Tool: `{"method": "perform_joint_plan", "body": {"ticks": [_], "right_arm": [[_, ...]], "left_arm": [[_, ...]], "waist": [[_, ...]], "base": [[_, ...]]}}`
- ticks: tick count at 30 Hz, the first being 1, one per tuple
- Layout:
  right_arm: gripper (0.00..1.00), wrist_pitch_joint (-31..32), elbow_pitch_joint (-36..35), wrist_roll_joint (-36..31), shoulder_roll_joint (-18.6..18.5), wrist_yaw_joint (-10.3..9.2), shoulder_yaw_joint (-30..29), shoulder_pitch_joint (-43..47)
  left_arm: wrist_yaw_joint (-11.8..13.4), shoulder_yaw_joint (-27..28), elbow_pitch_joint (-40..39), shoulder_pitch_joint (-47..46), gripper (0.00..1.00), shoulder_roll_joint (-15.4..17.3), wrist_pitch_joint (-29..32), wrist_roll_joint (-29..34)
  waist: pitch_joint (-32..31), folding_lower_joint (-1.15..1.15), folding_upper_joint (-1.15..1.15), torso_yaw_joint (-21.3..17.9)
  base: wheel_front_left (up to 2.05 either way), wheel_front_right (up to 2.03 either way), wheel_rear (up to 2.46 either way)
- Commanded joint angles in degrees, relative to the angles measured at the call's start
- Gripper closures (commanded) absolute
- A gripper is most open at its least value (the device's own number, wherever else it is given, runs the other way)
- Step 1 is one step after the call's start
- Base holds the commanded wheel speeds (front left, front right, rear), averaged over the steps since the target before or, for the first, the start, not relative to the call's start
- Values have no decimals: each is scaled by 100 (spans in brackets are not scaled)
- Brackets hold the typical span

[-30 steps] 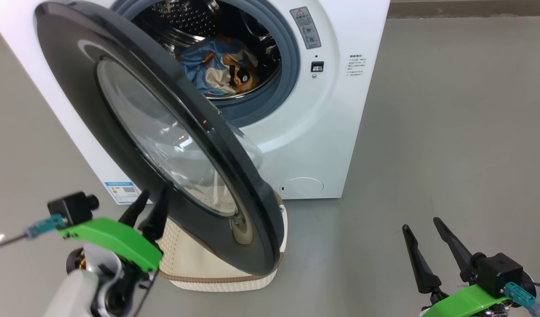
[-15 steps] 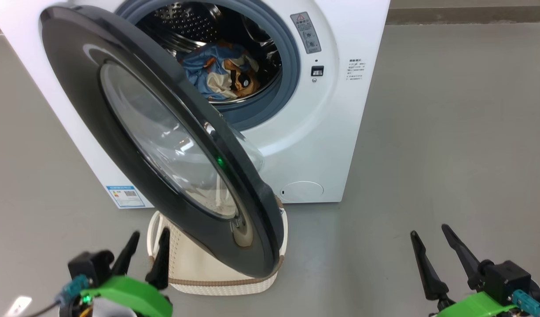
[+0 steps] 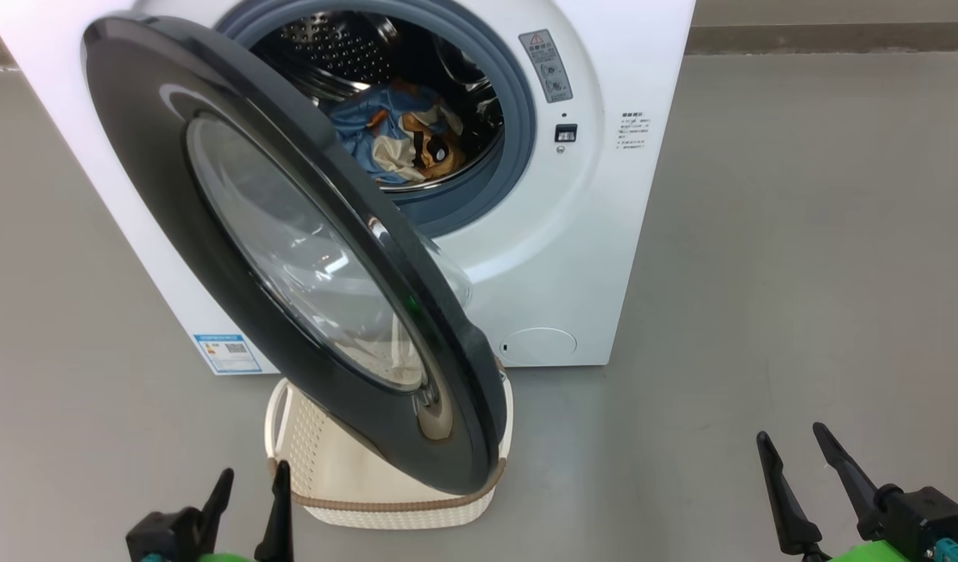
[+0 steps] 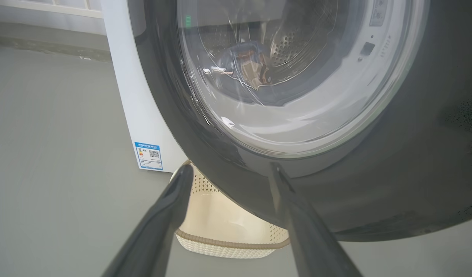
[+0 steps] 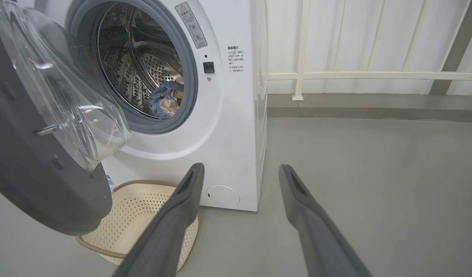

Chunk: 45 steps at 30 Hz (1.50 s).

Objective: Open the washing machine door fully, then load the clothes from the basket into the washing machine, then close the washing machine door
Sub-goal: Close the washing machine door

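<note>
The white washing machine [image 3: 572,257] stands with its black round door [image 3: 158,195] swung partly out over the cream basket [image 3: 369,488] on the floor. The blue bear-print clothes [image 3: 393,136] lie inside the steel drum, also in the right wrist view [image 5: 164,102] and through the glass [image 4: 243,65]. The basket [image 5: 139,215] looks bare inside. My left gripper [image 3: 248,480] is open at the lower left, just short of the door's lower rim [image 4: 374,184], holding nothing. My right gripper [image 3: 791,437] is open at the lower right, away from the machine.
Grey floor [image 3: 799,234] spreads to the right of the machine and in front of it. A white railing and wall [image 5: 355,73] run behind. A blue sticker [image 3: 227,353] marks the machine's lower left corner.
My left gripper has dropped back down and away from the door's lower edge. The head camera has tilted a little, shifting the whole picture downward; the door's angle looks about the same.
</note>
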Motion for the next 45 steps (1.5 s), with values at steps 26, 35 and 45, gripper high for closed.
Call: {"method": "perform_joint_plan", "body": {"ticks": [26,35,45], "right_arm": [[59,-28,-134,-74,-7,9,20,127],[100,-28,-64,16,-4,9,93,63],[100,-28,-624,52,-43,9,393,-453]], "left_arm": [[-482,1411,-176,199,0,-495,-77,1126],[-559,1519,-77,157,0,-540,-77,1226],[-594,1534,-13,143,0,-556,-77,1263]], "waist": [[-150,0,0,-29],[-169,0,0,12],[-134,0,0,52]], "base": [[0,0,0],[0,0,0],[0,0,0]]}}
